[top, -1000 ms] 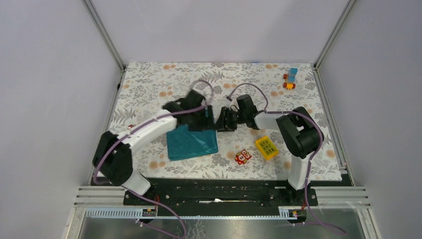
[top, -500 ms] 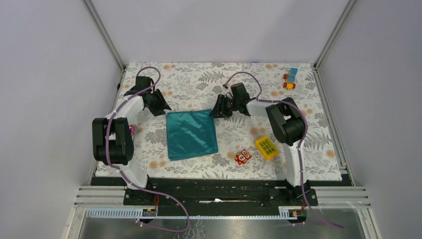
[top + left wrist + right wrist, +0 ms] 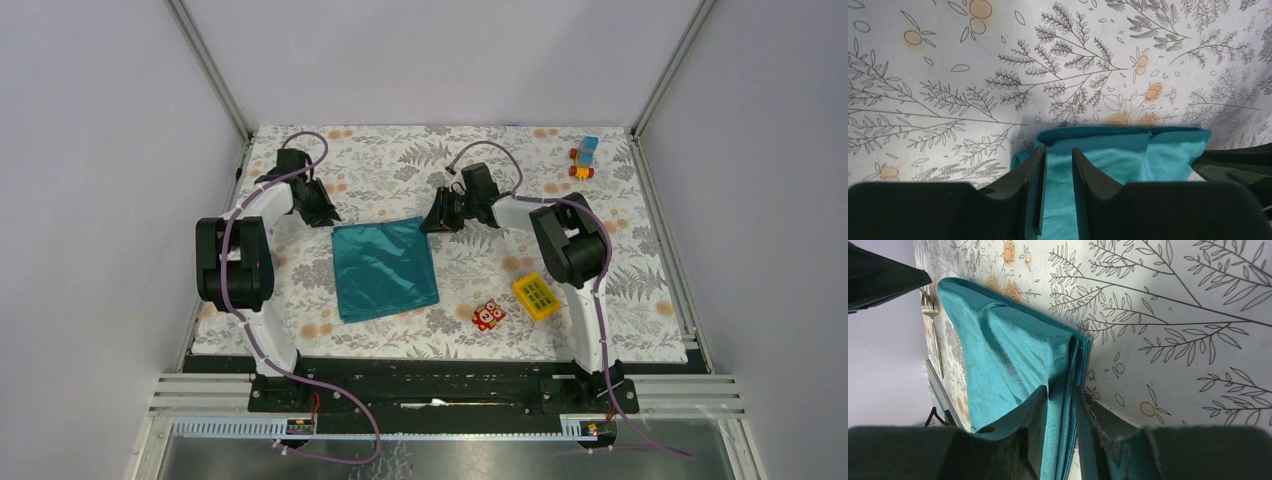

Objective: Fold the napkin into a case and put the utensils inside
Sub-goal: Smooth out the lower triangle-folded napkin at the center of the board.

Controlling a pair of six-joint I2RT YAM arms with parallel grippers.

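Observation:
The teal napkin [image 3: 385, 268] lies flat as a folded rectangle in the middle of the table. My left gripper [image 3: 322, 213] is at its far left corner. In the left wrist view its fingers [image 3: 1058, 152] are part open around the cloth edge [image 3: 1108, 160]. My right gripper [image 3: 436, 221] is at the far right corner. In the right wrist view it [image 3: 1062, 389] is part open around several stacked layers of napkin [image 3: 1013, 355]. A metal fork [image 3: 935, 340] lies on the table beyond the napkin's far side in that view. No spoon shows, and no narrow case.
A red owl toy [image 3: 488, 315] and a yellow gridded block [image 3: 536, 296] sit near the front, right of the napkin. A small blue and orange toy [image 3: 584, 158] is at the far right corner. The floral mat [image 3: 640, 300] ends at metal frame rails.
A second ago both grippers were close together over the napkin. The left arm has swung out left, and the napkin's far edge now lies uncovered. Little moved in the last half second.

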